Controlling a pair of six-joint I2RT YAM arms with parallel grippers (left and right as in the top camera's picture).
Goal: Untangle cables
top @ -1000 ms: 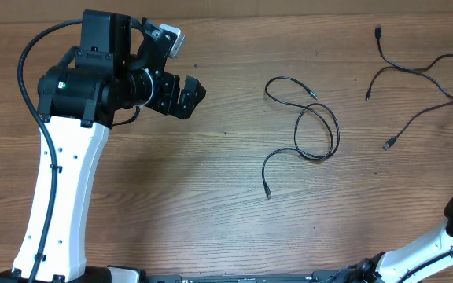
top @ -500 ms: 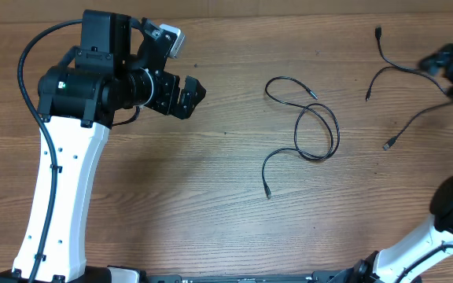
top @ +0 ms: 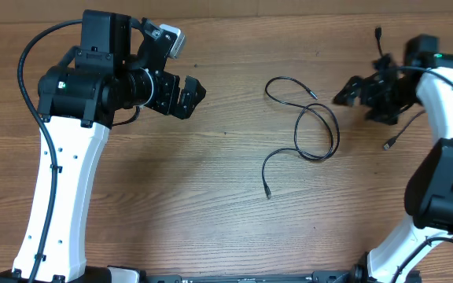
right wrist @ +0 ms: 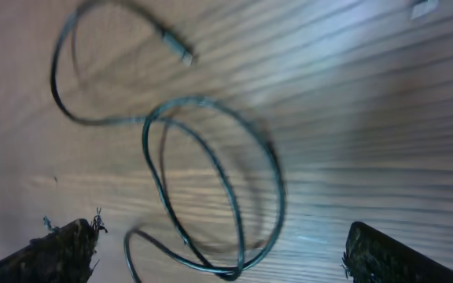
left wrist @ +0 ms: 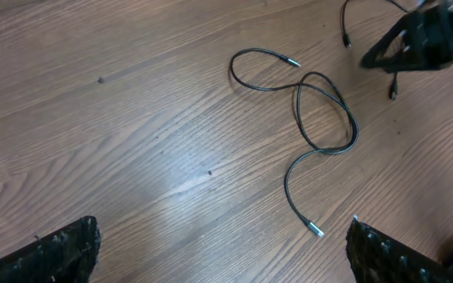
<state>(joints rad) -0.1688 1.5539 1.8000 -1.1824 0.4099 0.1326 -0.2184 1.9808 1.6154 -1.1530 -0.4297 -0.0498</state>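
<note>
1. Overhead: a looped cable (top: 318,158) lies mid-bench (top: 211,196), crossing itself. The far cables (top: 392,141) lie at the right edge, partly under the right arm (top: 447,102). The left fingers (top: 189,92) hang spread and empty, well left of the loop. The right fingers (top: 344,96) are spread and empty, just right of it.
2. Left wrist: the fingers (left wrist: 61,251) sit wide apart, and the cable (left wrist: 329,151) lies ahead, untouched.
3. Right wrist: the view is blurred, with spread fingers (right wrist: 392,255) above the loop (right wrist: 278,189). The step looks like reaching in. The next move calls for lowering onto one strand and pinching it.
</note>
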